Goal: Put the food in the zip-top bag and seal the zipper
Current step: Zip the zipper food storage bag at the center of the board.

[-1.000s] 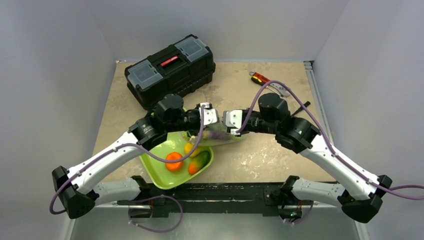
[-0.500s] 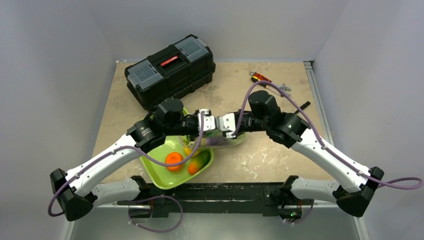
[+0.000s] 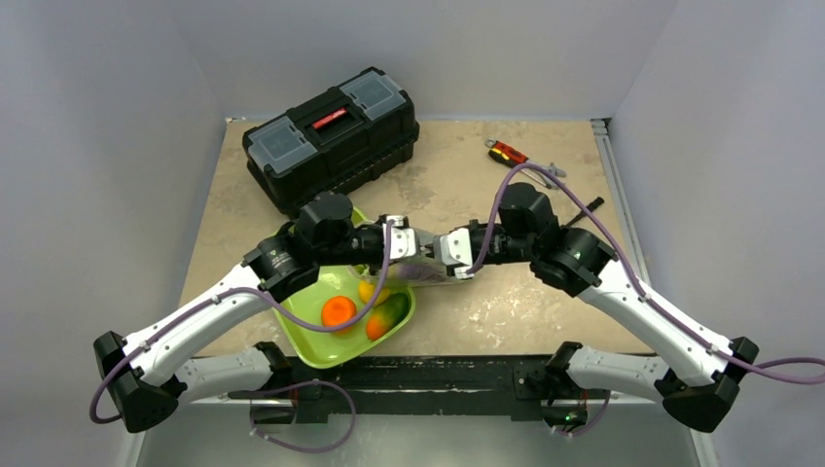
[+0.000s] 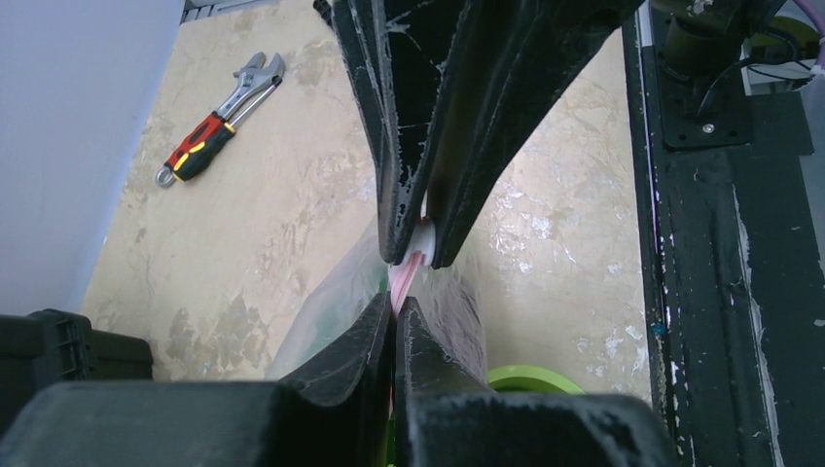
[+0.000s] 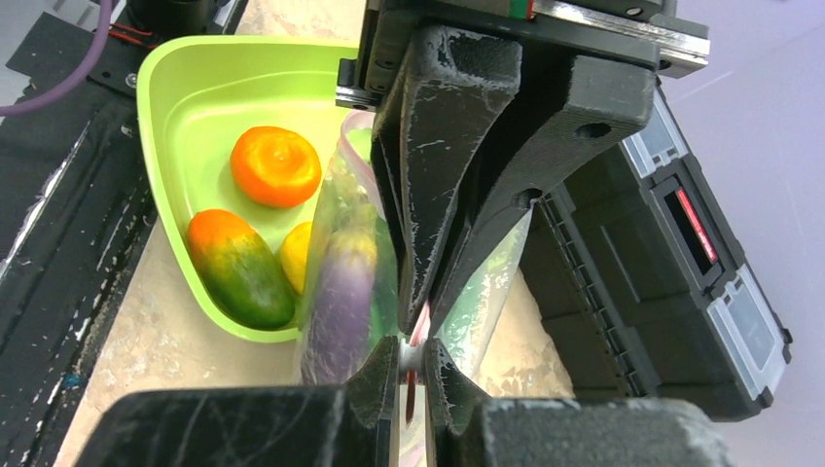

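The zip-top bag [image 5: 482, 292] is clear, crinkly, glossy plastic film; its zipper [image 4: 409, 270] a smooth pale-pink strip. The tray [image 5: 195, 88] is glossy lime plastic, the toolbox [image 3: 331, 136] matt black plastic. At ten o'clock in the left wrist view, the wrench [image 4: 219, 117] shows bare metal on a matt, mottled tabletop [image 4: 292, 214]. The left gripper's fingers [image 4: 355, 345] look matt black, white-scuffed.

The clear zip-top bag [image 5: 340, 229] holds a purple eggplant [image 5: 336, 302], pink zipper [image 4: 407, 277] along its mouth; an orange [image 5: 275, 165] lies outside.
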### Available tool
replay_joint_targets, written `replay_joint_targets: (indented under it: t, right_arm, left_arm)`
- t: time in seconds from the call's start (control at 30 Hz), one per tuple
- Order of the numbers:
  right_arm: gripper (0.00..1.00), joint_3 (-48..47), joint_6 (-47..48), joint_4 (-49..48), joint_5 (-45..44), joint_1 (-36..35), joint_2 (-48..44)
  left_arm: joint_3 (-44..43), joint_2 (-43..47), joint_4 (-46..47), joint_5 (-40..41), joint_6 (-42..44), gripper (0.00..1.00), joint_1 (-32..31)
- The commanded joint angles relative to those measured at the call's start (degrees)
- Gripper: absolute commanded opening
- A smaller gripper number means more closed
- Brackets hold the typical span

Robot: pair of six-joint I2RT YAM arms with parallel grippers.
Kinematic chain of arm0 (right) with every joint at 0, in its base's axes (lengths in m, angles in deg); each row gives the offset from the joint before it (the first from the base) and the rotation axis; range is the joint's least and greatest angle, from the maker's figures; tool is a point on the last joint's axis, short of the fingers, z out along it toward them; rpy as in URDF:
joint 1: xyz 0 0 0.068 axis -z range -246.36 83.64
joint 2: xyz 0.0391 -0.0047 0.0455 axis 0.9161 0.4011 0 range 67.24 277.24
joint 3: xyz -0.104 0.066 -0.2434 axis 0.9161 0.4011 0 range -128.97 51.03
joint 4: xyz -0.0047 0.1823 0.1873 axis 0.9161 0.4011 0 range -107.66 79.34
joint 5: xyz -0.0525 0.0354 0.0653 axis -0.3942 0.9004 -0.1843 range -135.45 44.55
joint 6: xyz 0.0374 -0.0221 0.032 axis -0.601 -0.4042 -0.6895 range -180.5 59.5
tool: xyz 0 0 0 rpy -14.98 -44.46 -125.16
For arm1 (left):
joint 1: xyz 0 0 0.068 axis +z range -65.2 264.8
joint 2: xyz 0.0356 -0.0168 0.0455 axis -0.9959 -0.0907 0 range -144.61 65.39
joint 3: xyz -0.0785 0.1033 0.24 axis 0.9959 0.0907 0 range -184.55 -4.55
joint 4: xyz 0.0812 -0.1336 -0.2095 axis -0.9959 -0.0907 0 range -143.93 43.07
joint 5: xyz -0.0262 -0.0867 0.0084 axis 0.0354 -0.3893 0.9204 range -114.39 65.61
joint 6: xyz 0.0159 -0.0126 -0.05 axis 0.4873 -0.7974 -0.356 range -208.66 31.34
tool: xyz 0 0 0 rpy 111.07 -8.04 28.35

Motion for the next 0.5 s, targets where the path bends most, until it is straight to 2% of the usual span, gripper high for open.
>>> replay_joint_targets:
  t: [0.0, 0.2, 0.4, 0.47]
  right_arm:
    - [0.03, 1.17, -2.4, -2.1, 4.86, -1.27, 1.23]
    - [0.09, 1.26, -4.26, -6.86, 1.65, -1.29, 2.61]
    - [0.05, 3.72, -9.9, -15.32, -6.28, -1.89, 1.41]
    - [0.06, 4.81, -10.72, -17.02, -7.92, -2.12, 0.51]
  left_arm:
    - [-0.39, 0.87, 8.87, -1.85, 0.65, 0.0, -0.08]
    - [-0.57, 0.91, 9.05, -2.94, 0.09, 0.0, -0.12]
    - [-0.56, 0.88, 9.01, -3.2, -0.04, 0.0, -0.07]
    - [-0.64, 0.89, 9.05, -3.18, -0.05, 0.0, -0.07]
